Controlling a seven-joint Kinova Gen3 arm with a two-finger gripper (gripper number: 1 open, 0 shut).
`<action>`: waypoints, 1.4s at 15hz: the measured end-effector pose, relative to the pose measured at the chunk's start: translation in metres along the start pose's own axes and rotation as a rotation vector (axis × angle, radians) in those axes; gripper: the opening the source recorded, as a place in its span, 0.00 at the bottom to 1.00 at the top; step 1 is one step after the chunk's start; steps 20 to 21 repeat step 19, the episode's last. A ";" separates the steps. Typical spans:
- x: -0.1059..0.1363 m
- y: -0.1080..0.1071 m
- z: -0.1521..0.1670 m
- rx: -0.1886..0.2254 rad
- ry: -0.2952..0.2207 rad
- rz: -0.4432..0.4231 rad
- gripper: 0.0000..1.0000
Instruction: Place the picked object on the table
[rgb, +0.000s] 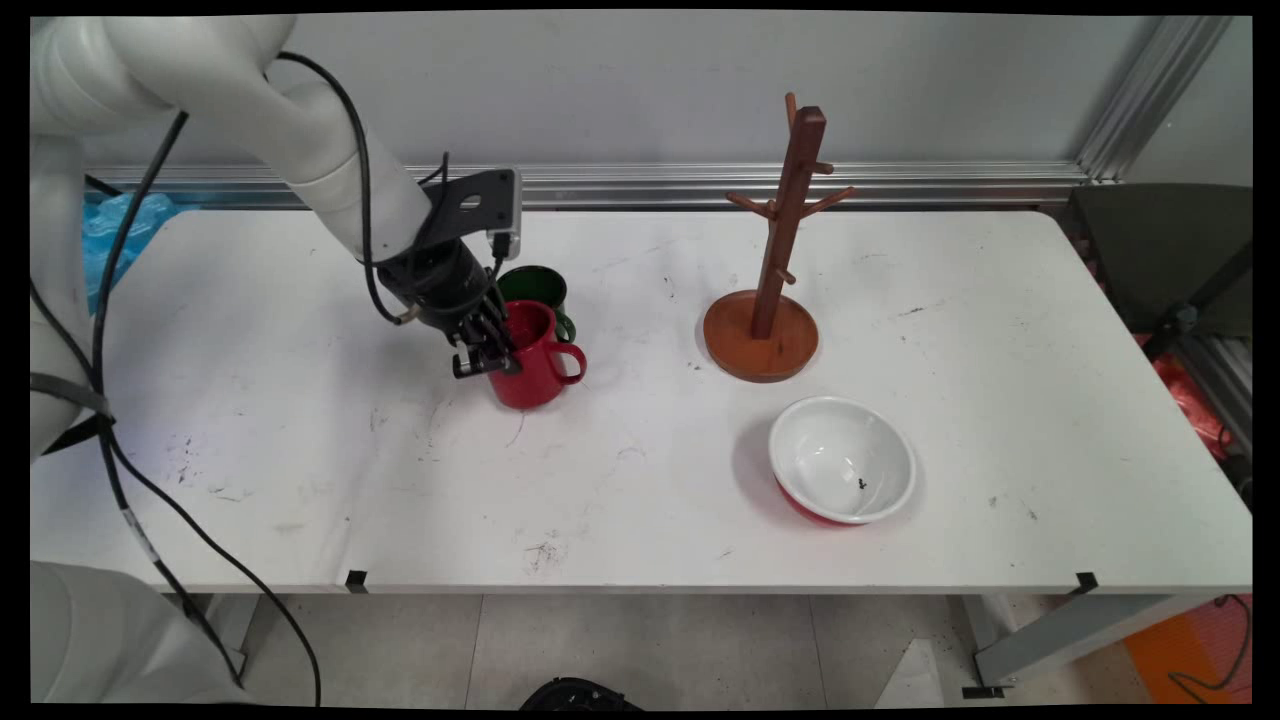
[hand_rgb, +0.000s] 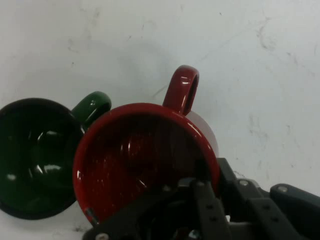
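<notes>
The gripper (rgb: 487, 355) clamps the red mug (rgb: 533, 362) by its rim, 1 finger inside the cup, 1 outside. A green mug (rgb: 540, 288) touches it just behind. The glossy glaze looks slippery (probably stiff ceramic, breakable); the handle sticks out opposite the gripper.

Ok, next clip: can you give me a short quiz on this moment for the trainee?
1. True or false: the green mug stands close behind the red mug, on the wall side.
2. Which thing is the gripper at? A, the red mug's rim. B, the green mug's handle. C, neither mug.
3. Fill in: the bowl is white inside and ___ outside.

Key: 1 true. 2 A. 3 red.
</notes>
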 end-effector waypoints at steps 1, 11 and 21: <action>0.000 0.001 0.003 0.001 -0.001 0.000 0.00; 0.004 0.009 0.023 0.002 -0.005 -0.004 1.00; 0.008 0.012 0.030 -0.006 0.000 -0.006 1.00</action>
